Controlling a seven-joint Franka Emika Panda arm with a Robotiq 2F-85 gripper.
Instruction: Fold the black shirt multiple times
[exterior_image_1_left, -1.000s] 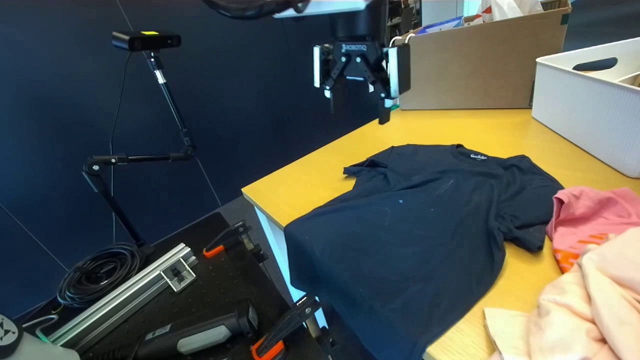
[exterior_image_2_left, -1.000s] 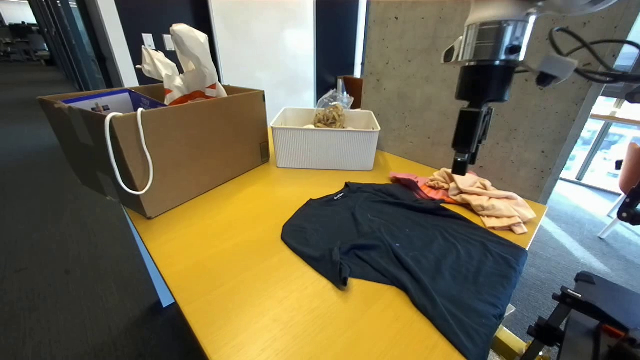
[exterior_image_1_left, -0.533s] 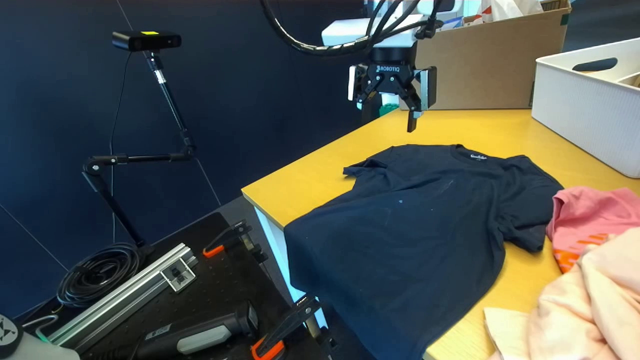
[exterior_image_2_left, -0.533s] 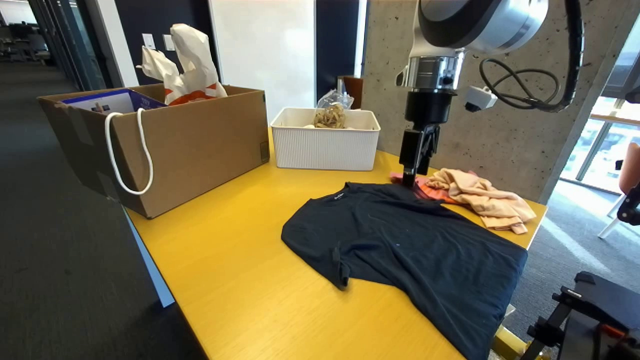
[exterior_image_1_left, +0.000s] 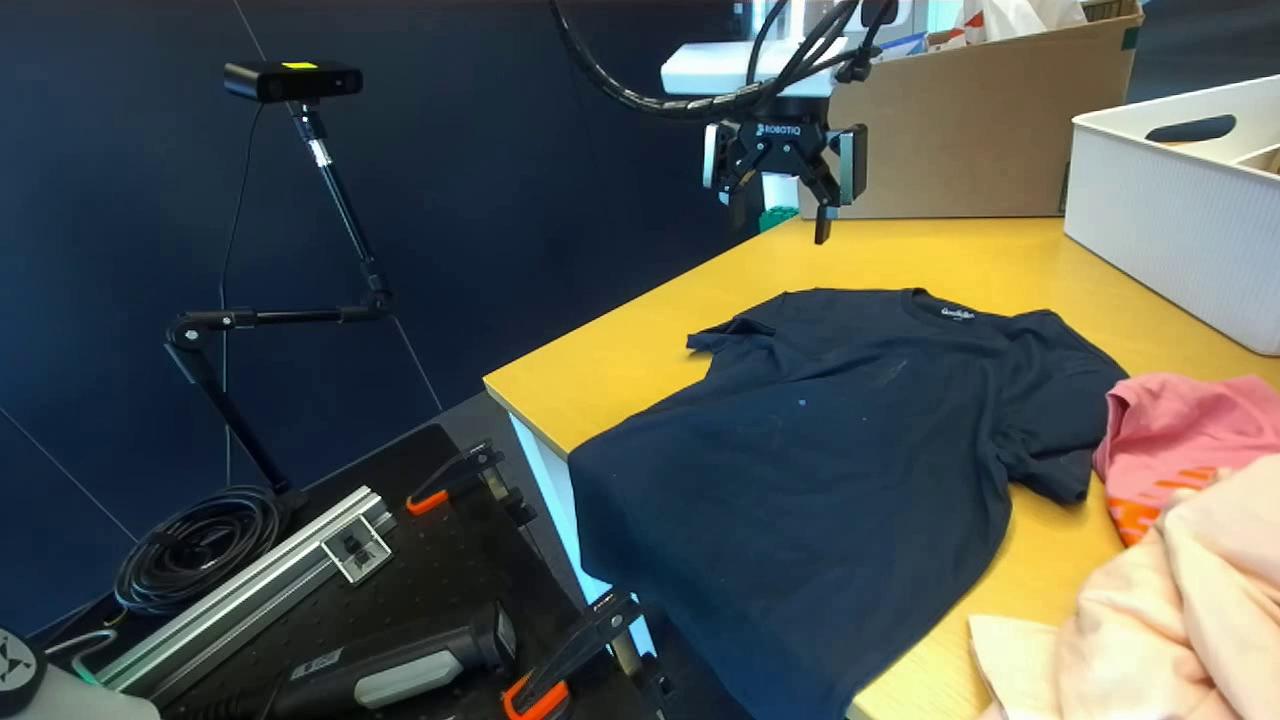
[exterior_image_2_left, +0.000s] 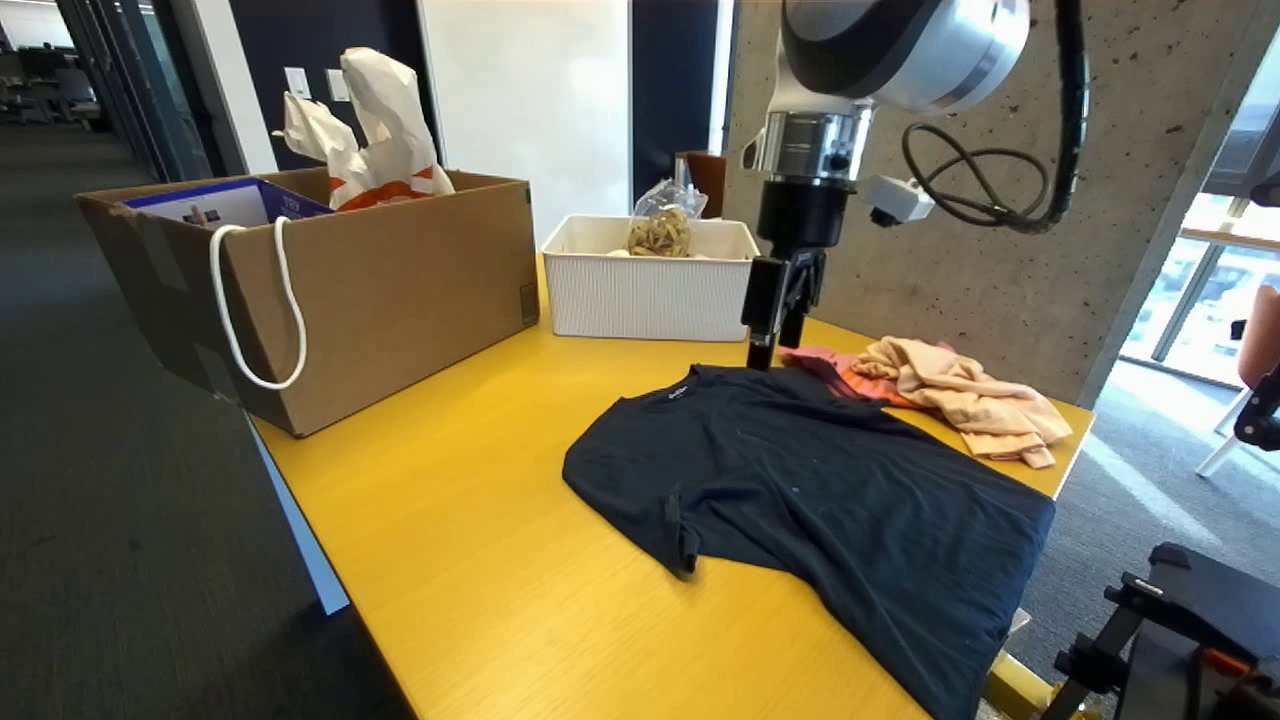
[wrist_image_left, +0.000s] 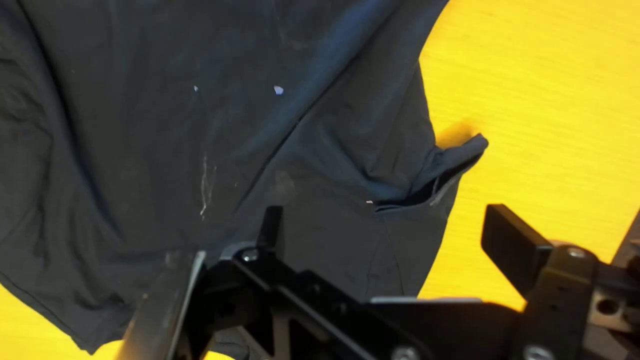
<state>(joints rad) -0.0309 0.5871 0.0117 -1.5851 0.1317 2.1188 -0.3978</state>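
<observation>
The black shirt (exterior_image_1_left: 820, 450) lies spread out on the yellow table, and its hem hangs over the edge. It also shows in an exterior view (exterior_image_2_left: 800, 500) and fills much of the wrist view (wrist_image_left: 200, 125). One sleeve (wrist_image_left: 450, 165) is bunched, with its cuff opening slightly raised. My gripper (exterior_image_1_left: 780, 222) is open and empty, above the table near the collar end. It also shows side-on in an exterior view (exterior_image_2_left: 773, 350). In the wrist view my gripper (wrist_image_left: 384, 215) has one finger over the shirt and one over bare table, apart from the cloth.
A pink cloth (exterior_image_1_left: 1180, 430) touches or nearly touches a sleeve, with a pale peach cloth (exterior_image_1_left: 1170, 610) beside it. A white bin (exterior_image_2_left: 650, 295) and a cardboard box (exterior_image_2_left: 410, 300) stand on the table. Clamps (exterior_image_1_left: 580, 650) sit by the black base plate (exterior_image_1_left: 430, 590).
My gripper has moved toward the shirt's collar end, rightward in one exterior view and leftward in the other. It moved lower. It stays open; the shirt has not moved.
</observation>
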